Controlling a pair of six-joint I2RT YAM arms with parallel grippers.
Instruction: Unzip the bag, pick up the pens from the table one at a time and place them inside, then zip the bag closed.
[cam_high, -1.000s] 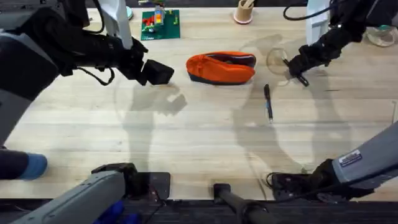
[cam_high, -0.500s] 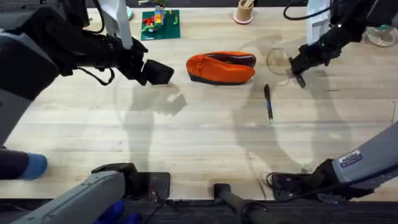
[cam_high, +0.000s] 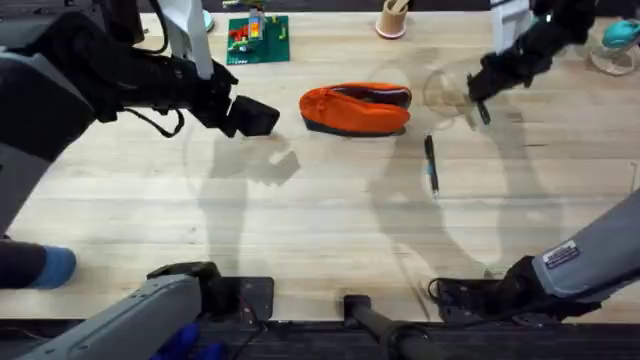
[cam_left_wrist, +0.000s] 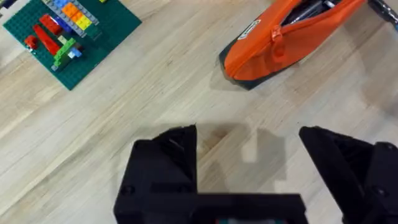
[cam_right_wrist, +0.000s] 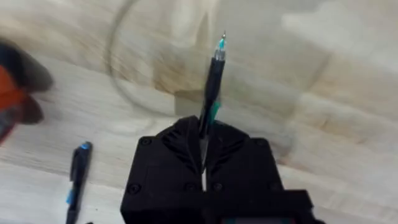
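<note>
The orange bag lies on the table at the back middle, its top zipper open with dark contents showing; in the left wrist view the bag sits beyond my fingers. My right gripper hangs above the table right of the bag, shut on a dark greenish pen that sticks out past the fingertips. A second pen, black with a bluish part, lies on the wood in front of it, also seen as a pen. My left gripper hovers left of the bag, open and empty.
A green baseplate with coloured bricks sits at the back left. A cup with sticks stands behind the bag. A clear container with a teal item is at the far right.
My right gripper has risen and moved back with the greenish pen in it. The left arm, the bag and the other pen stayed put.
</note>
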